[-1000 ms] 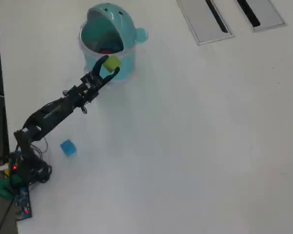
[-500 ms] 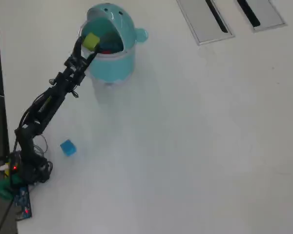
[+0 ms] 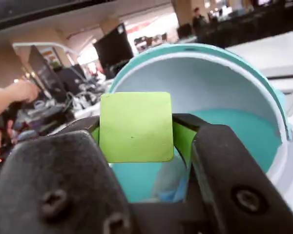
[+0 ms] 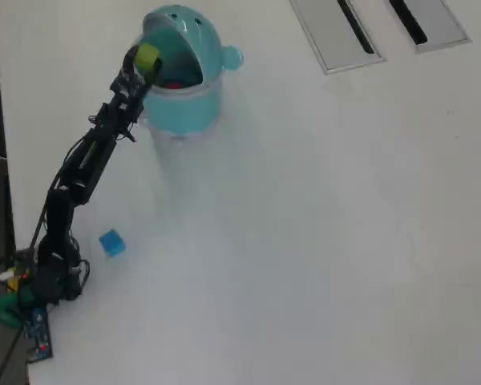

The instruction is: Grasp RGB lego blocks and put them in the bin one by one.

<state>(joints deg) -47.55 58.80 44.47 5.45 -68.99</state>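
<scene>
Wrist view gives you the yellow-green block [image 3: 136,126] square-on, clamped between the black jaws of your gripper [image 3: 136,131], its flat face toward the camera and directly in front of the open mouth of the teal bin [image 3: 244,122]. Only the overhead view shows you the rest: the block [image 4: 147,55] sits over the bin's [image 4: 194,108] left rim, something red [image 4: 175,83] lies inside, and the blue block [image 4: 111,242] rests alone on the white table [image 4: 321,241] near the arm's base. Two grey slotted panels [image 4: 337,32] lie at the top right. Behind the bin, the wrist camera catches a blurred room with dark screens [image 3: 115,48].
</scene>
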